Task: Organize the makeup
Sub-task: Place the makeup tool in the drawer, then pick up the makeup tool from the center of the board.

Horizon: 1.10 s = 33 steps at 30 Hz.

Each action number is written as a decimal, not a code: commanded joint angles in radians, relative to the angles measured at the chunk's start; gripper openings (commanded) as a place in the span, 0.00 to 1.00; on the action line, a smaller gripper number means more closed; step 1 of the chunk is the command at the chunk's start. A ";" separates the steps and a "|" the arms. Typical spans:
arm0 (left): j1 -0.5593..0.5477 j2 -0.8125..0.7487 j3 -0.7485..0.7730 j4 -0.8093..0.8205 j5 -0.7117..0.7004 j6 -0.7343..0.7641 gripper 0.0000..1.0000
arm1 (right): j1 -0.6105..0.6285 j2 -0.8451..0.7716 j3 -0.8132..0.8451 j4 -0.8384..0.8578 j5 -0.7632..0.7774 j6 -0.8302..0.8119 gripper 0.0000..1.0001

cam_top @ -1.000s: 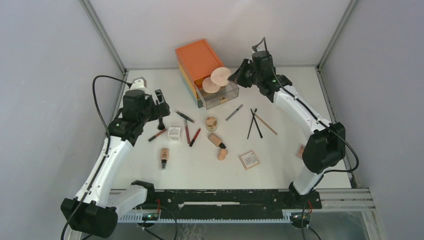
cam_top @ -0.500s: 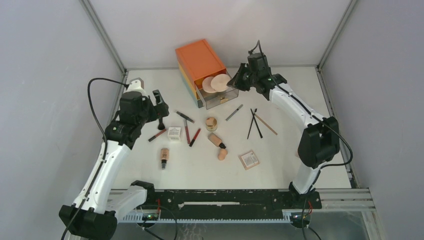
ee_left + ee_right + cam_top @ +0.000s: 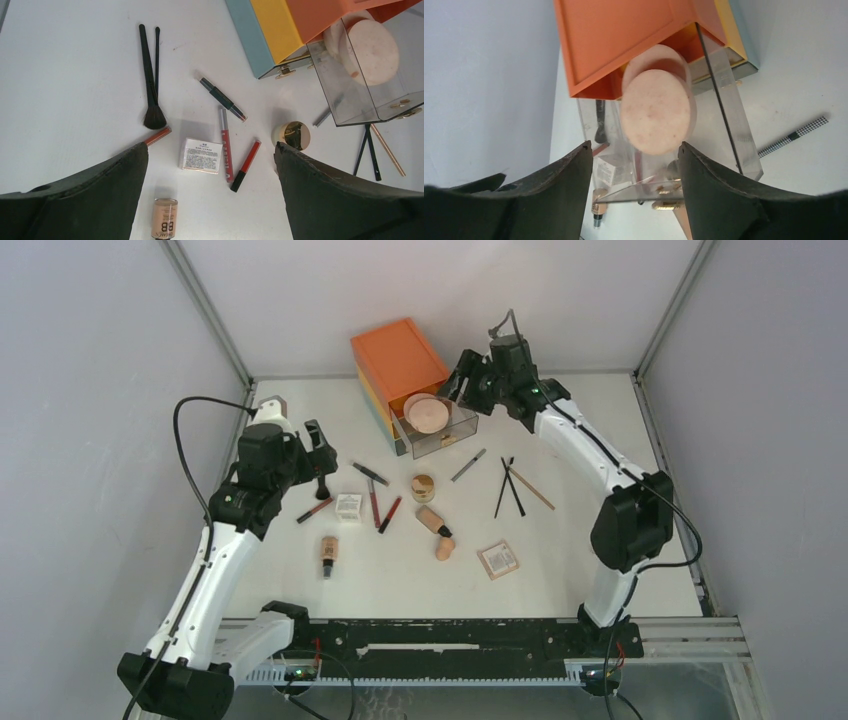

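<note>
A round peach compact lies in the pulled-out clear drawer of the orange chest, on top of a second round compact. My right gripper hangs open just behind and above it, holding nothing. On the table lie more makeup: a white box, red pencils, a BB bottle, black brushes and a square compact. My left gripper hovers wide open behind the white box.
A black powder brush lies left of the white box. A gold-lidded jar, a second beige bottle and a patterned pencil lie mid-table. Grey walls close in the table on three sides.
My right gripper carried the round compact left over the clear drawer and opened; the compact now lies in the drawer. The left arm has hardly moved.
</note>
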 commanded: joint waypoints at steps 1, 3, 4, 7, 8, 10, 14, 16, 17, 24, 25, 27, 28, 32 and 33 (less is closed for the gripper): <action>0.008 -0.020 0.000 0.017 0.032 0.022 1.00 | -0.006 -0.198 -0.022 0.072 0.051 -0.058 0.71; 0.008 -0.026 0.008 0.015 0.059 0.028 1.00 | -0.002 -0.315 -0.086 0.077 0.123 -0.114 0.74; 0.009 -0.031 0.013 0.016 0.075 0.028 1.00 | 0.002 -0.367 -0.122 0.073 0.174 -0.142 0.77; 0.008 -0.047 0.027 0.017 0.109 0.028 1.00 | 0.021 -0.516 -0.275 0.054 0.332 -0.200 0.91; 0.008 -0.050 0.029 0.019 0.114 0.028 1.00 | 0.025 -0.559 -0.324 0.033 0.373 -0.204 0.92; 0.007 -0.054 0.029 0.025 0.122 0.031 1.00 | 0.042 -0.630 -0.415 -0.026 0.447 -0.180 0.93; -0.001 -0.062 0.017 0.041 0.144 0.033 1.00 | 0.187 -0.749 -0.562 -0.154 0.595 -0.080 0.93; -0.013 -0.067 0.003 0.051 0.139 0.028 1.00 | 0.267 -0.773 -0.655 -0.202 0.677 0.001 0.93; -0.020 -0.070 -0.006 0.054 0.131 0.022 1.00 | 0.295 -0.774 -0.693 -0.214 0.695 0.037 0.94; -0.079 -0.110 -0.057 0.058 0.099 -0.004 1.00 | 0.447 -0.695 -0.848 -0.112 0.660 0.224 0.98; -0.083 -0.116 -0.064 0.057 0.097 -0.006 1.00 | 0.457 -0.684 -0.880 -0.044 0.622 0.228 0.98; -0.084 -0.131 -0.076 0.055 0.095 -0.009 1.00 | 0.461 -0.663 -0.949 0.109 0.541 0.233 0.97; -0.084 -0.137 -0.080 0.050 0.093 -0.010 1.00 | 0.463 -0.646 -0.978 0.178 0.511 0.240 0.97; -0.084 -0.152 -0.091 0.020 0.053 -0.022 1.00 | 0.462 -0.530 -1.009 0.328 0.443 0.269 0.96; -0.085 -0.154 -0.094 0.015 0.043 -0.023 1.00 | 0.460 -0.495 -1.009 0.363 0.418 0.276 0.96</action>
